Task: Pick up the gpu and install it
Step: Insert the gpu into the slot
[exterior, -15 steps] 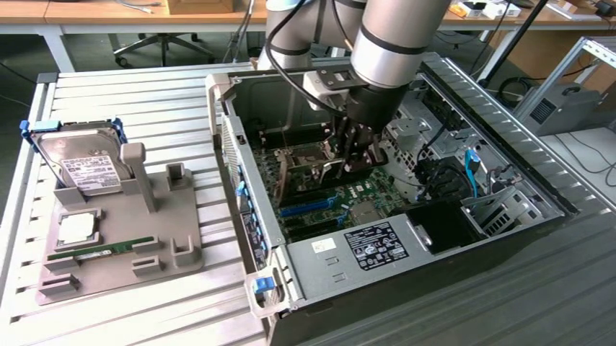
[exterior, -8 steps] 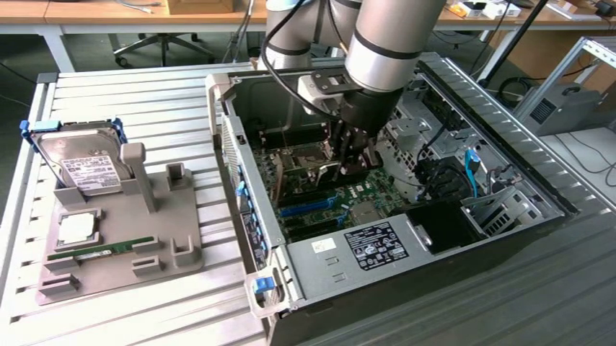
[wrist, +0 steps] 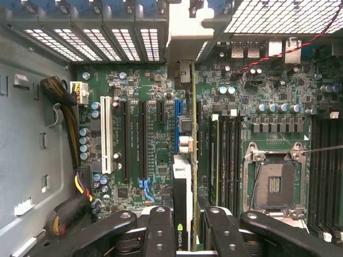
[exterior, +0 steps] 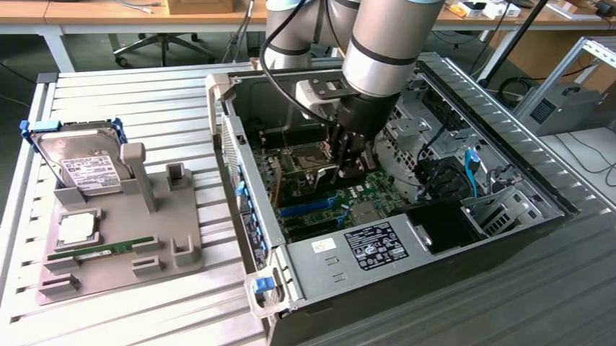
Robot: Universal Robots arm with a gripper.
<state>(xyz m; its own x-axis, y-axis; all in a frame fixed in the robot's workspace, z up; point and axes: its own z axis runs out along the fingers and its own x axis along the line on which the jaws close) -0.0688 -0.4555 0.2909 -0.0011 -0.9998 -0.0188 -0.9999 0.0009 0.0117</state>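
Nearest the wrist camera, the gripper point(wrist: 187, 222) is closed to a narrow gap on the gpu point(wrist: 183, 182). One dark finger point(wrist: 159, 230) sits on each face, and the card is held edge-on and upright between them. In the exterior view the gripper point(exterior: 351, 164) hangs inside the open computer case point(exterior: 332, 277), low over the middle of the motherboard point(exterior: 371, 194).

**Position of the card.** In the wrist view its long edge runs parallel to the blue slot point(wrist: 178, 126) and just beside that slot's line. The silver bracket end points toward the case's slotted rear wall. Whether the card's contacts touch the slot cannot be told.

**Step in hand (judgement).** The card is being seated. To do this well:
- keep the card upright and square to the motherboard;
- line its lower edge up along the full length of the slot;
- bring the bracket flush to the rear opening;
- press evenly, without rocking toward the open CPU socket point(wrist: 274, 184).

**Markings.**
- The card's upper edge carries a green-and-white mark that reads as the NVIDIA logo.
- A black label on the grey box at the case's near corner is too small to read.
- On the table point(exterior: 125, 94), toward the exterior view's left edge, a grey fixture point(exterior: 183, 216) holds a hard drive point(exterior: 91, 169) and a memory stick point(exterior: 101, 250). The drive's white label is illegible.
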